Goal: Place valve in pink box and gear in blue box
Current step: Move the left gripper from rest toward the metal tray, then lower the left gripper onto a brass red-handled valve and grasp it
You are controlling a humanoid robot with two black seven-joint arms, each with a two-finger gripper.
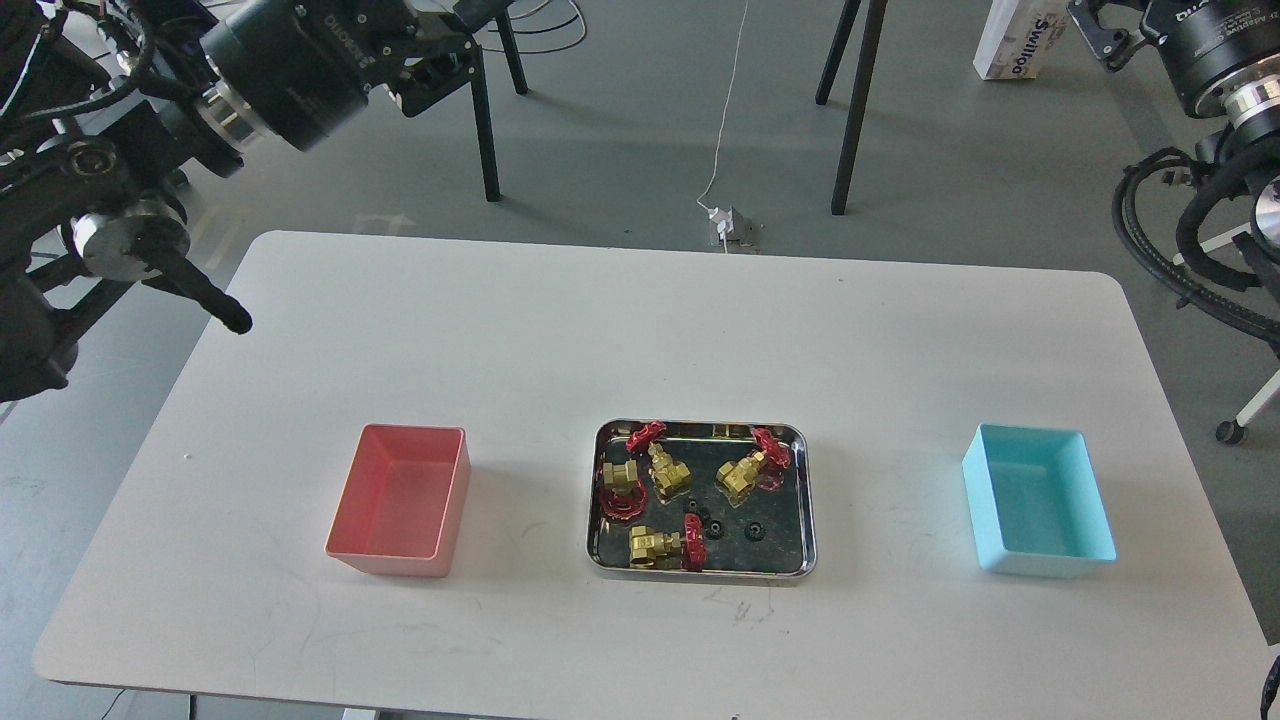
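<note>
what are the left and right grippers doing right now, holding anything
Left gripper: raised off the table's far left corner, holding nothing visible; open.
Right gripper: at the top right edge, mostly cut off; cannot be told.

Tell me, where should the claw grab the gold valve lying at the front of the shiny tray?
Probably from straight above, pinching the brass body of the front valve. It lies on its side, the body pointing left and the red handwheel standing on edge at its right. The steel tray rim blocks low side approaches, and tiny black gears sit close by.
</note>
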